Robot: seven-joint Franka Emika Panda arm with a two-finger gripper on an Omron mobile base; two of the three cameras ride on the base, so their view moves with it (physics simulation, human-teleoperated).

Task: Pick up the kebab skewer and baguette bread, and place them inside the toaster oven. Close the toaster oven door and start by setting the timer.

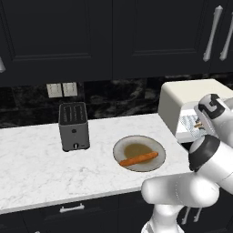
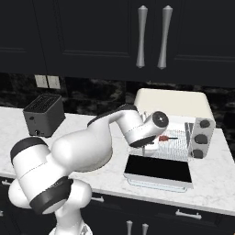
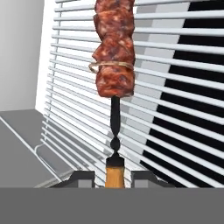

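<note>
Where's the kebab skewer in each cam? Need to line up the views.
Left base view: kebab skewer at right edge, in the toaster oven mouth beside the arm.
Right base view: skewer on the wire rack, centre-right.
Hand view: skewer top centre, over the rack.
Shared landmark: wire rack.

Left base view: camera behind arm on its left, looking forward and down over marble counter (image 1: 36, 159), toaster oven (image 1: 182, 102) at far right. Right base view: camera behind arm on its right, same counter, oven nearer centre, open toaster oven door (image 2: 158, 170) near. 2 base views share counter, oven, slot toaster (image 1: 73, 126). Hand view: very close, facing wire rack (image 3: 175, 87).
</note>
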